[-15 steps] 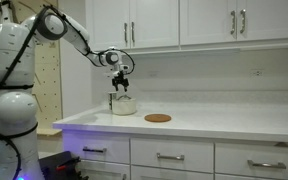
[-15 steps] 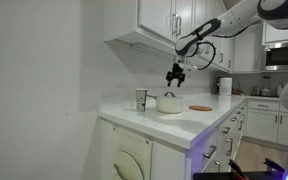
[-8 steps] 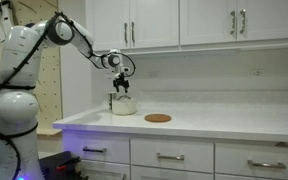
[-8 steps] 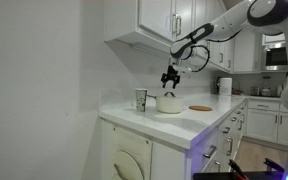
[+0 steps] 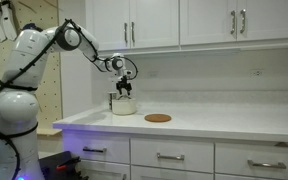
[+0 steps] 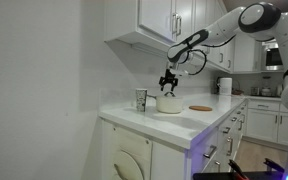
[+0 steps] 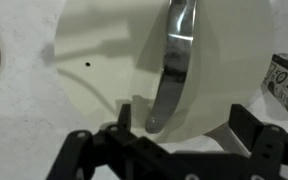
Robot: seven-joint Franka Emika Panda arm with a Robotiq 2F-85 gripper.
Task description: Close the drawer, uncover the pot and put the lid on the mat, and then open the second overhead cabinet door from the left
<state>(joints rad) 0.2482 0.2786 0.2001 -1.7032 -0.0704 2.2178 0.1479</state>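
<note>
Hovering right over the pot (image 5: 122, 105), your gripper (image 5: 124, 89) points straight down. Its fingers are spread wide with nothing in them.

In the wrist view the two dark fingers (image 7: 246, 126) stand either side of the lid's silvery arched handle (image 7: 174, 60), clear of it as far as I can tell. The handle's long axis runs top to bottom in that view, so it lies across the line between your fingertips. The lid (image 7: 104, 50) is cream and round, sitting flat on the pot, with a tiny dark hole (image 7: 88, 65) off to one side. The pot is covered, so its contents are hidden.

The pot sits on the white countertop (image 5: 224, 122) toward the end by the robot's base, about mid-depth. The mat (image 5: 157, 118), round and brown, lies flat farther along the countertop, near the pot but apart, with nothing on it. A patterned cup (image 6: 141, 98) stands upright just beside the pot on the side away from the mat, nearer the countertop's end. You can't see inside it.

The second overhead cabinet door (image 5: 156, 22) is shut, its long axis vertical. Its slim bar handle (image 5: 134, 33) stands upright along the edge next to the first door. The drawer fronts (image 5: 170, 157) under the countertop look flush and shut in an exterior view, contents not visible.
</note>
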